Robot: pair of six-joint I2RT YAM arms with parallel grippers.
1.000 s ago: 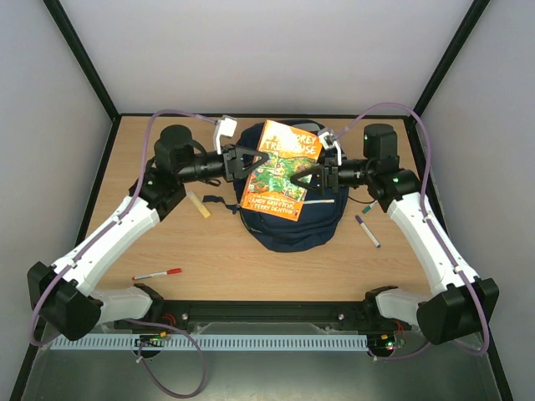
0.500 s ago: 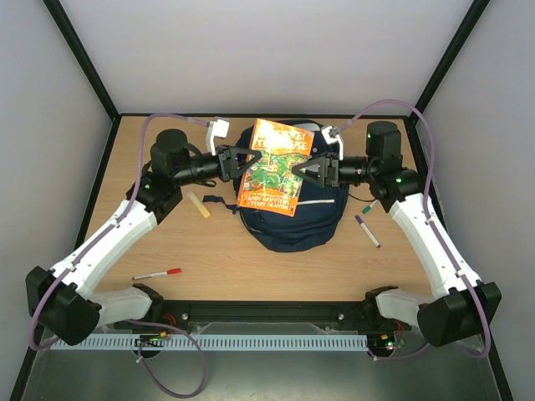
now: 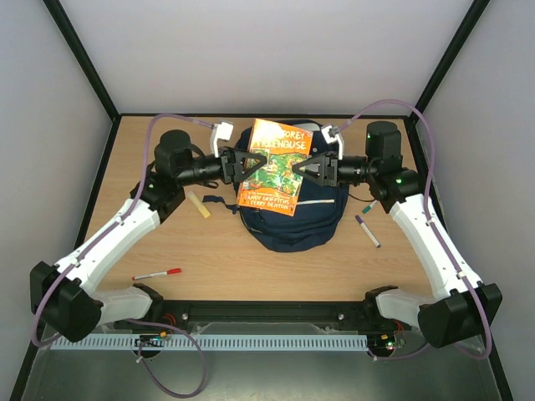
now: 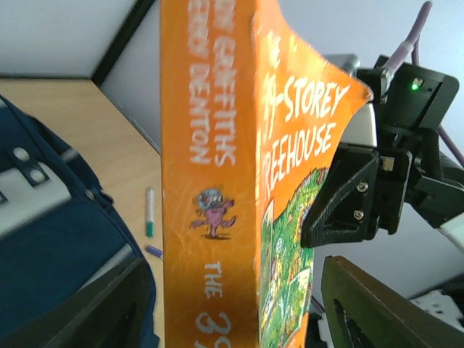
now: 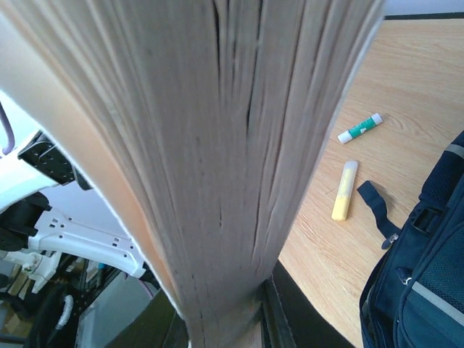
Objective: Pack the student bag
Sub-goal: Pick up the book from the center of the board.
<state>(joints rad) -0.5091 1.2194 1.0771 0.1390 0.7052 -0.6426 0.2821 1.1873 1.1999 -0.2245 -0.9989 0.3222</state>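
- Currently book [image 3: 276,167] hangs over 12 o'clock end of student bag [image 3: 288,225] (bag sits centre of table [image 3: 217,242]).
- right gripper [image 3: 298,169] clamps pg edge; left gripper [image 3: 247,164] jaws apart round spine.
- Risk: one-sided grip, pgs fan, book slips.

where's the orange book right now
Top view: the orange book hangs above the student bag, centre far side, between the left tool and the right tool, which clamps its page edge.
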